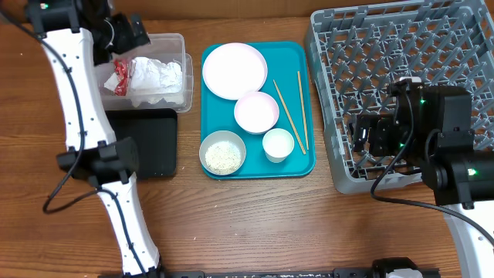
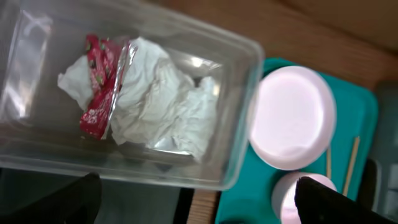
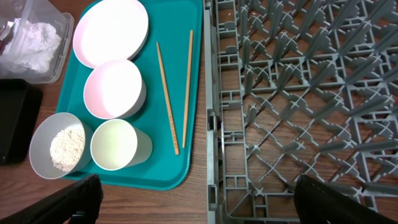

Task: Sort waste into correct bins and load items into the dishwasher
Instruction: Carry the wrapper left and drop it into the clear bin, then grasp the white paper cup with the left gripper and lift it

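Left fingers, spread apart, hang above napkins lying in clear tub.

Wooden table, tub, black tray, teal tray, rack (grey)

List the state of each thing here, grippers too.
clear tub, holds napkins and wrapper
black tray, empty
plate, empty, on teal tray
plain bowl, empty
rice bowl, holds rice
cup, upright, empty
chopsticks, lying side by side
dish rack, empty
left gripper, open, over clear tub
right gripper, open
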Controlling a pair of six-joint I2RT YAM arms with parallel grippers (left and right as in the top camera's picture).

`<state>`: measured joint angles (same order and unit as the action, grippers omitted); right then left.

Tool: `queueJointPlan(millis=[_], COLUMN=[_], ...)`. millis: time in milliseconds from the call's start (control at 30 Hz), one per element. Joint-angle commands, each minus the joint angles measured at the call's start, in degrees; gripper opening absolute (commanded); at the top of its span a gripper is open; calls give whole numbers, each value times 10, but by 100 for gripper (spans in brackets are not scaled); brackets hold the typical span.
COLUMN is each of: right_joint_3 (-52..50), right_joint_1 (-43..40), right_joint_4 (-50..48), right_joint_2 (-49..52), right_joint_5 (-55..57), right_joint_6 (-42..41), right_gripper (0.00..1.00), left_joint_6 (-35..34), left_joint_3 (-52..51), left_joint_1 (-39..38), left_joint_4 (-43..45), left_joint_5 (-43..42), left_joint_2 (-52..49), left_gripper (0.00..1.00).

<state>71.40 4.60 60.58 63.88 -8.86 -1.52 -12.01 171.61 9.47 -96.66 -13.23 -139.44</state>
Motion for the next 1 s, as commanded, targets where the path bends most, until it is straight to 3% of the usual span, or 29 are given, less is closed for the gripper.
queueJointPlan(millis=[0, 100, 200, 333, 667, 733, 967], right_joint_3=[17, 17, 17, 17, 17, 17, 17], right_joint_1=[3, 3, 3, 3, 3, 3, 3], right_joint_4=[0, 5, 1, -4, -1, 4, 5], right_joint_2=[-2, -2, -2, -2, -2, -2, -2], right_joint_5=[-9, -9, -9, -9, -13, -14, -14], right_joint_6=[-2, -1, -2, -2, -2, -2, -2], right_gripper=[100, 100, 100, 100, 100, 100, 100], left_joint_6=[44, 48, 48, 53, 96, 61, 54], left_joint_3=[-28, -153, -350, -479, -703, -721, -721], left_joint_1=[-18, -45, -90, -155, -310, -329, -377], left_joint_4=[-2, -2, -2, 6, 176, 216, 321], left_joint_5=[-26, -2, -20, -16, -17, -20, -33], left_joint_2=[126, 231, 340, 383, 333, 299, 233], left_gripper=[100, 100, 100, 100, 98, 89, 81])
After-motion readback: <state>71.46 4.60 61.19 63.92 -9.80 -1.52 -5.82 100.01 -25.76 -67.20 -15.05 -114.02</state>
